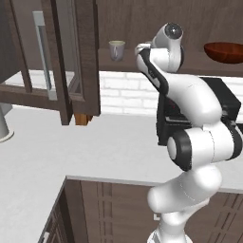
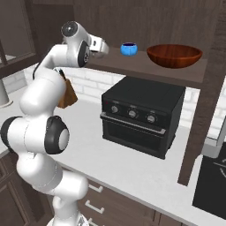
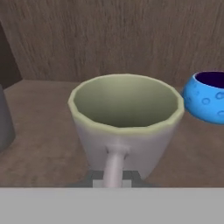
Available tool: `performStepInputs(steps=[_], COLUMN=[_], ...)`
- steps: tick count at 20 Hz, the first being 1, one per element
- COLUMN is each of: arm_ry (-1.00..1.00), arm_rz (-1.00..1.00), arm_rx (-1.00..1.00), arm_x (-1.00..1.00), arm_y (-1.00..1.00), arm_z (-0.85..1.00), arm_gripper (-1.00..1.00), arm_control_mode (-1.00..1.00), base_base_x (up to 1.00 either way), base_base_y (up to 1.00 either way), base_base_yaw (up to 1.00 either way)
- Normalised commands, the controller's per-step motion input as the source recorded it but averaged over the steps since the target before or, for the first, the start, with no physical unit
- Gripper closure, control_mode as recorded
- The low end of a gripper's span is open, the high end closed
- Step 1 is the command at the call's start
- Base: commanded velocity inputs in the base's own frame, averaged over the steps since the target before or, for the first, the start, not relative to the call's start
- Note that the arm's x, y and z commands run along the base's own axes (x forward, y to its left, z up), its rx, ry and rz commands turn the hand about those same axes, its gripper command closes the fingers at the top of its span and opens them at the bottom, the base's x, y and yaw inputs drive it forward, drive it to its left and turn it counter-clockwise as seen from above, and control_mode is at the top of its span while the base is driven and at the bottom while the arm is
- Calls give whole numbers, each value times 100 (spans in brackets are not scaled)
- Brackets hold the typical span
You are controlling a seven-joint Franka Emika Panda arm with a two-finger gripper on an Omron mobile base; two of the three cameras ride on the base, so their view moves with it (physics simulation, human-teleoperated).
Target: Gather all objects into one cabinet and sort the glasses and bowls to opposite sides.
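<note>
Tumbler (image 3: 126, 124): 1, pale, thin-walled; likely light, rigid, slick. Gripper (image 3: 114, 175) holds nothing; rim hold suits.

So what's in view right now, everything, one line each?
tumbler: one, pale grey-beige, on the shelf, left of the cup
cup: one, bright blue, on the shelf between tumbler and bowl
bowl: one, red-brown, on the shelf, right of the cup
cabinet: one, dark brown, on the wall, glass door open with a grey bar handle
oven: one, black, on the counter under the shelf
block: one, brown, on the counter by the wall
grey thing: one, counter's far left, cut off
gripper: one, dark, holding nothing
arm: one, white, reaching up to the shelf
</note>
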Motion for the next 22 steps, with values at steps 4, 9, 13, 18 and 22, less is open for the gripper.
performStepInputs(steps=[4,9,13,18,22], arm_ry=[0,0,0,0,0], arm_rz=[0,0,0,0,0], arm_rx=[0,0,0,0,0], arm_x=[35,38,36,33,15], arm_y=[0,0,3,9,0], arm_z=[-19,-16,-16,-15,-3], arm_gripper=[100,100,-100,-100,-100], arm_control_mode=[-100,-100,-100,-100,-100], base_base_x=[0,0,0,0,0], base_base_y=[0,0,0,0,0], base_base_yaw=[0,0,0,0,0])
